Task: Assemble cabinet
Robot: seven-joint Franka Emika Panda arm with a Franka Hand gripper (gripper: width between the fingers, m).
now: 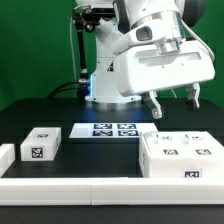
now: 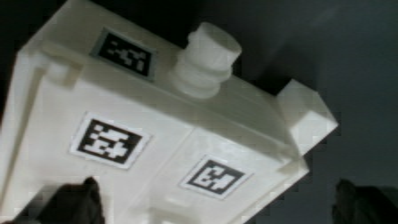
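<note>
The cabinet [image 1: 185,156] is a large white boxy block with several black-and-white tags, lying on the dark table at the exterior view's right. In the wrist view it [image 2: 169,110] fills most of the picture, with a short round peg and a squared block sticking out along one edge. My gripper [image 1: 175,108] hangs open and empty a little above the cabinet's back part, not touching it. In the wrist view the gripper [image 2: 217,205] shows two dark fingertips [image 2: 71,203] spread wide, one over the cabinet, the other over the dark table.
A small white tagged box [image 1: 42,145] lies at the exterior view's left, with another white piece [image 1: 5,156] at the far left edge. The marker board [image 1: 105,130] lies in the middle. A low white rail [image 1: 90,186] runs along the front.
</note>
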